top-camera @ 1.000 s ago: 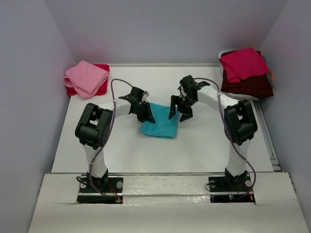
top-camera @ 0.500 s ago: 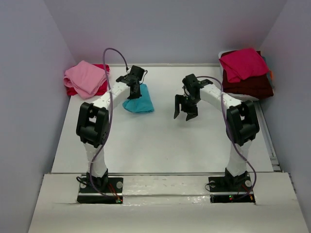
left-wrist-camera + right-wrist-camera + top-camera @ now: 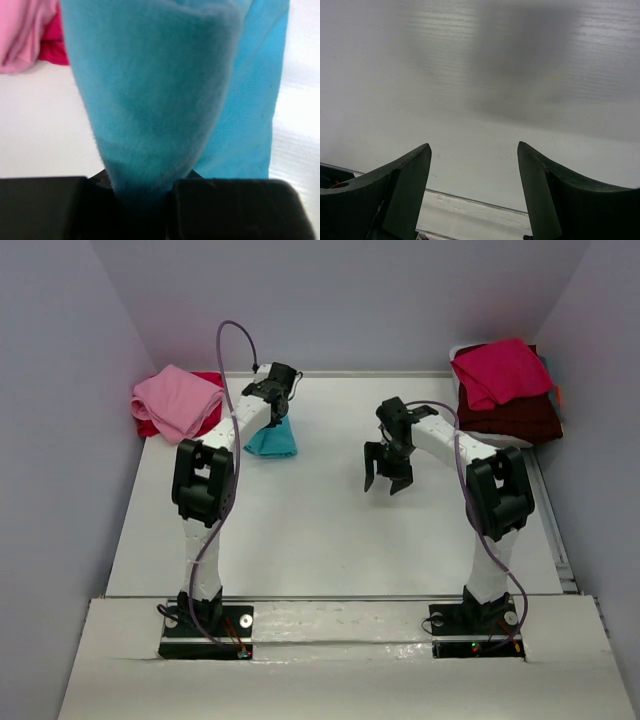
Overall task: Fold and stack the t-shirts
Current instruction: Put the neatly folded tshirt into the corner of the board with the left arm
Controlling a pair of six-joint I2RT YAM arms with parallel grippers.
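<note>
White table (image 3: 330, 540): one turquoise t-shirt (image 3: 272, 442), pink-red pair (image 3: 178, 405), crimson-maroon pair (image 3: 505, 390).

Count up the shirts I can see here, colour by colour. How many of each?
pink shirt: 1
red shirt: 1
turquoise shirt: 1
crimson shirt: 1
dark maroon shirt: 1
Total: 5

The white table (image 3: 330, 530) bears a pink-over-red shirt pile (image 3: 178, 402) far left and a crimson-over-maroon stack (image 3: 505, 390) far right.
</note>
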